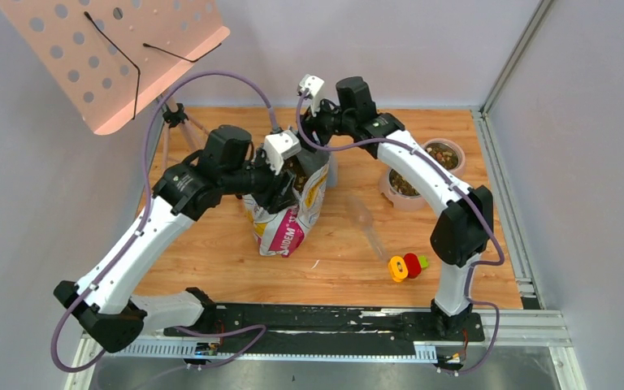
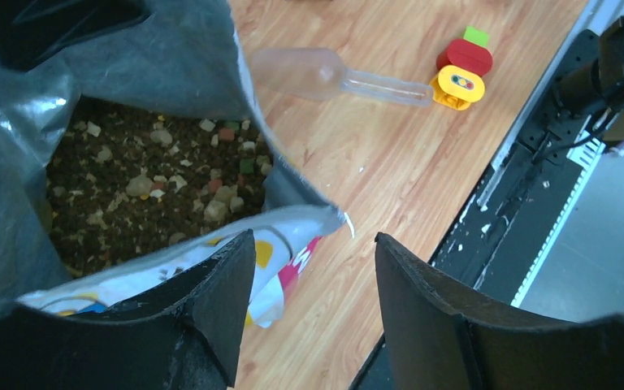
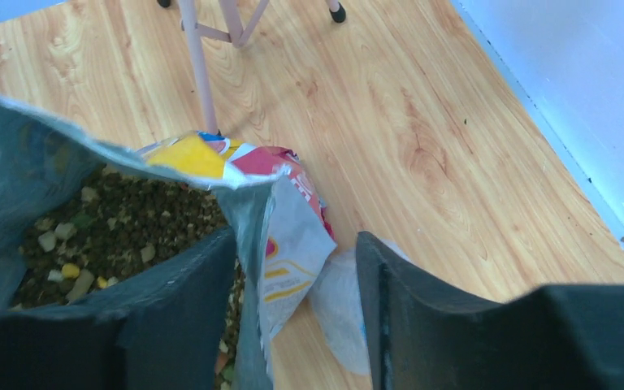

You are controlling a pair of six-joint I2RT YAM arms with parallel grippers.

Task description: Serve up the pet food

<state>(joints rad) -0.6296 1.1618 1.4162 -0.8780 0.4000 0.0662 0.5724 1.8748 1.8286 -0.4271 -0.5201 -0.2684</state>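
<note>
The pet food [image 2: 146, 191] lay mostly inside the bag [image 1: 286, 213], which stood upright with its mouth spread open. Well to the right of the bag, the two bowls [image 1: 406, 185] in their pink stand showed brown contents, apparently kibble. Some serving therefore seemed done, though how full they were could not be told.

The clear scoop [image 1: 364, 218] lay on the worktop [image 1: 211, 260] between the bag and the bowls, looking empty and held by neither arm.

The left gripper [image 2: 313, 244] was at the bag's near-left rim, its jaws wide apart with a corner of the printed edge between them, clamping nothing. The right gripper [image 3: 296, 240] was at the bag's far rim, likewise parted, with the bag's wall between its fingers but not pinched.

Judging by this, the arms were busy with the bag's mouth, and any further scooping or pouring was left to do.
</note>
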